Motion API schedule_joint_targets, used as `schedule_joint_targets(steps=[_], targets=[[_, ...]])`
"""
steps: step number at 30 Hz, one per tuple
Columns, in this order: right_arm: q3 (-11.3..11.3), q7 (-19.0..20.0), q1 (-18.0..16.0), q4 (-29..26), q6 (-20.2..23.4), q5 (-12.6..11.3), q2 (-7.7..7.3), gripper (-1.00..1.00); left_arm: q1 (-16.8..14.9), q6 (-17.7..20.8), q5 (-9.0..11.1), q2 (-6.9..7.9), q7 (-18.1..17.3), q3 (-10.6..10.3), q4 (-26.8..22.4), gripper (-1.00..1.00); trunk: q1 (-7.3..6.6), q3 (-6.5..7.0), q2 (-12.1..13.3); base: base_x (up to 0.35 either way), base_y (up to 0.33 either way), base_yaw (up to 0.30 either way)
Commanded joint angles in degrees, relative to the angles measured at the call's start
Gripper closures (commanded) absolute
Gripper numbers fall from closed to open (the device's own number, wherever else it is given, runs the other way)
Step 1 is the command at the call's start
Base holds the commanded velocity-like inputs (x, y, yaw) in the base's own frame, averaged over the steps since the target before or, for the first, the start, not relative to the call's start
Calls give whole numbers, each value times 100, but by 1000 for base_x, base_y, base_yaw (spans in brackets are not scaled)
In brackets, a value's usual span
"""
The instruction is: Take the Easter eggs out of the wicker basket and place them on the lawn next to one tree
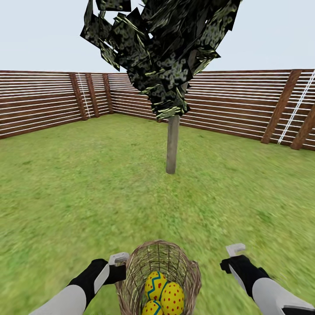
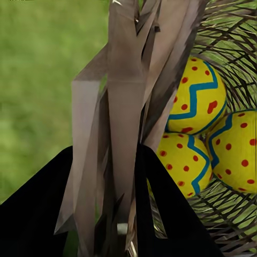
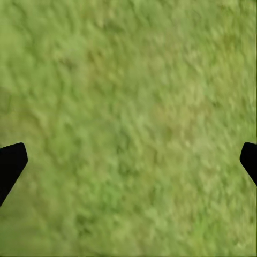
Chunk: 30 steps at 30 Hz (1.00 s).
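Outdoor scene, flat diffuse daylight, no hard shadows. Sky [image 1: 271, 35] pale blue-grey, featureless. Ground is mottled green grass [image 1: 78, 188] running right up to the boundary, patchy lighter and darker areas. Perimeter is a brown fence [image 1: 39, 103] of horizontal wooden slats with thin gaps, carried on thicker leaning posts [image 1: 281, 107]; two runs meet at a corner behind and left of centre. White diagonal lines [image 1: 83, 94] cross the slats near the left posts and again at far right. Right wrist view: blurred green turf [image 3: 128, 118].
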Motion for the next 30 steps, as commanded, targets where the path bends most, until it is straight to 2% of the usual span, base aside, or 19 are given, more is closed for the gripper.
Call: schedule_joint_targets(steps=[1,10,30], targets=[[-40,12,-3,-14,25,61,16,-100,-2,40,87,-6,-7,65,-14,100,-1,-5,-3,0,0,0],[-39,7,-5,-25,37,79,12,-100,-2,40,75,-6,-7,65,-13,100,-1,-5,-3,119,0,0],[-31,24,-5,-29,18,90,13,-100,-2,40,70,-1,-16,65,-20,100,-1,-5,-3,319,0,0]])
